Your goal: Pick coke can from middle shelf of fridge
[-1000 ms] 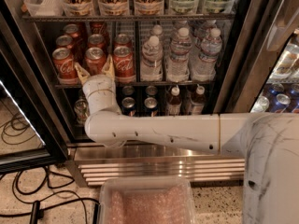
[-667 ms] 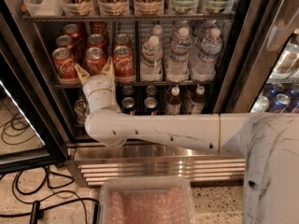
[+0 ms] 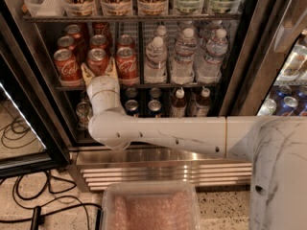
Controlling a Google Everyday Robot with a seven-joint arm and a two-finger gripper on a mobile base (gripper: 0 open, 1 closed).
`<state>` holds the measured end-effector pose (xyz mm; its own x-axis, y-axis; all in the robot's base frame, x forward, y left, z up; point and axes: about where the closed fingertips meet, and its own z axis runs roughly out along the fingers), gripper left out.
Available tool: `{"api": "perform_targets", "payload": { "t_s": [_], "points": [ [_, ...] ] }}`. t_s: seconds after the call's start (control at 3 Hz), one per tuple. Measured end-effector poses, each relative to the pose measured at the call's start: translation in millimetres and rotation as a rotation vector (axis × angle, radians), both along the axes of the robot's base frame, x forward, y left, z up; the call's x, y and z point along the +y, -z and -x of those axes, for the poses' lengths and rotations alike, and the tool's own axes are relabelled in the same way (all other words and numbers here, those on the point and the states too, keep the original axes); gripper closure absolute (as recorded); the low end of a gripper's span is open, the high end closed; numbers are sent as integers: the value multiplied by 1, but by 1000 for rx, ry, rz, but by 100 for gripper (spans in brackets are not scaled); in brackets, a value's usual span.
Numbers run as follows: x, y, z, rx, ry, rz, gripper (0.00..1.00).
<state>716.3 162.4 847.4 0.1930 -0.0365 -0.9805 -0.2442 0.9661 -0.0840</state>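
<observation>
Several red coke cans stand in rows at the left of the middle shelf of the fridge. My gripper reaches up from the white arm to the shelf's front rail. It is open, with one finger on each side of the middle front coke can, close to its sides. The can stands upright on the wire rack. Other coke cans stand to its left and right.
Water bottles fill the right of the middle shelf. Clear bins of drinks sit above; dark bottles and cans stand below. The glass door hangs open at left, over floor cables. A plastic tray lies below.
</observation>
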Motion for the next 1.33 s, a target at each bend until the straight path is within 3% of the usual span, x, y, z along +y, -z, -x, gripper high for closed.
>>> {"api": "perform_targets", "payload": {
  "t_s": [0.67, 1.0, 1.33],
  "points": [
    [0, 0, 0, 0, 0, 0, 84],
    [0, -1, 0, 0, -1, 1, 100],
    [-2, -11, 5, 6, -13, -13, 100]
  ]
}}
